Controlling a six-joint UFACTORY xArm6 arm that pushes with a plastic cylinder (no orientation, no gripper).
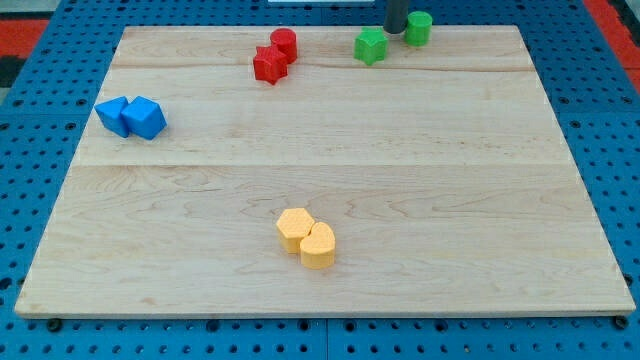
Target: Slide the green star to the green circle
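Observation:
The green star (370,45) lies near the board's top edge, right of centre. The green circle (418,27) stands a short way to its upper right, with a small gap between them. My tip (394,30) comes down from the view's top edge into that gap, just up and right of the star and close to the left of the circle.
A red star (269,64) and a red circle (284,43) touch at the top, left of the green star. Two blue blocks (131,116) sit at the left. Two yellow blocks (307,237) sit near the bottom centre. The wooden board (330,150) lies on a blue pegboard.

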